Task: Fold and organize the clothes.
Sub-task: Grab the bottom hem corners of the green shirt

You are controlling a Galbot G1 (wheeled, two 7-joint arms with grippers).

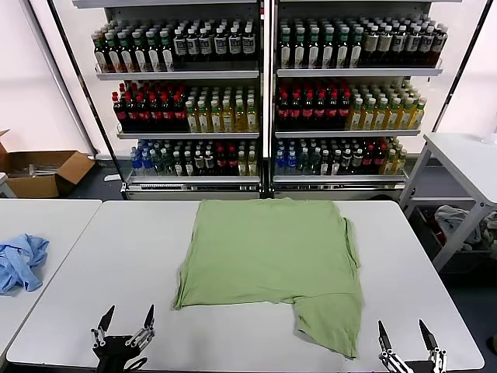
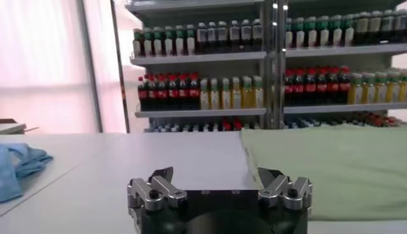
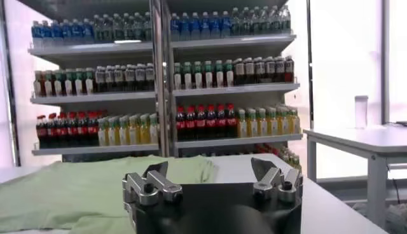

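Bright, even light (windows glare white behind), soft shadows, wrist views slightly blurred.

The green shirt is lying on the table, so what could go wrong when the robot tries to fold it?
The green shirt lies nearly flat, one flap reaching toward the table front edge; a pull there might drag it off. The left gripper and right gripper, both with jaws open, might pinch several layers at once.

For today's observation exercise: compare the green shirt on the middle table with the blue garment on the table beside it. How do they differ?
The green shirt is spread nearly flat, while the blue garment lies crumpled in a heap. The shirt is much the larger and covers the middle of the white table; the blue garment sits at the edge of the side table on the robot's left. Both are cloth, and neither gripper touches them.
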